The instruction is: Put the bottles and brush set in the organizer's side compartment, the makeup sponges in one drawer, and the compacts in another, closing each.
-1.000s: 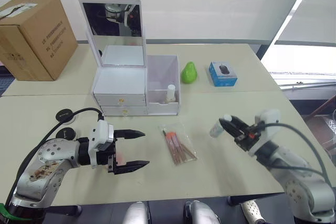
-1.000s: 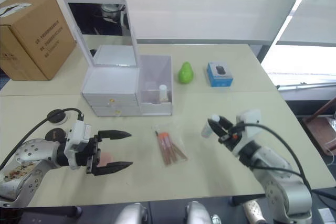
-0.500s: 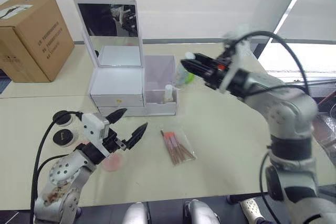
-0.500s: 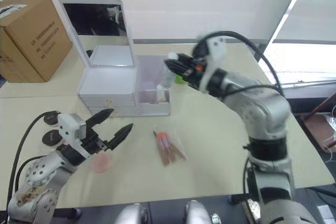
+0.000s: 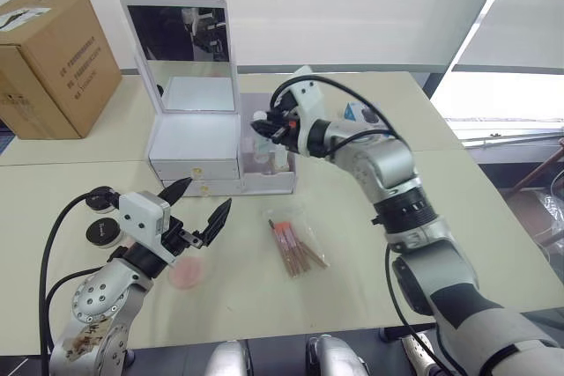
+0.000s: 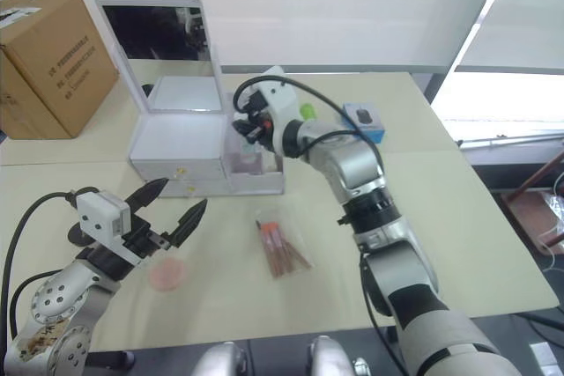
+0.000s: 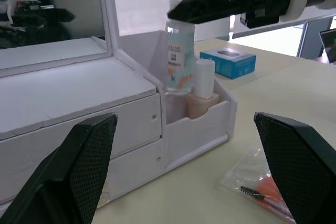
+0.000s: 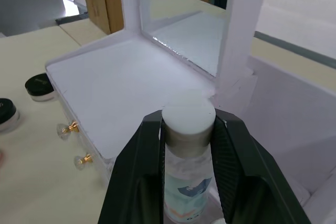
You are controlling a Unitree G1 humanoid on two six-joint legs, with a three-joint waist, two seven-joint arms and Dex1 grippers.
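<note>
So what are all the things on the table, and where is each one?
Organizer: one, white with a mirror, back middle, both drawers shut.
Bottles: two; the amber one stands in the side compartment, the clear one is held just above it.
Brush set: one, clear bag with orange brushes, in front of the organizer.
Sponge: one seen, pink, under the left gripper.
Compacts: two, black lids, on the robot's left.
Cardboard box: one, brown, back left.
Blue box: one, back right.
Left gripper: open, holding nothing.
Right gripper: shut on the clear bottle.
</note>
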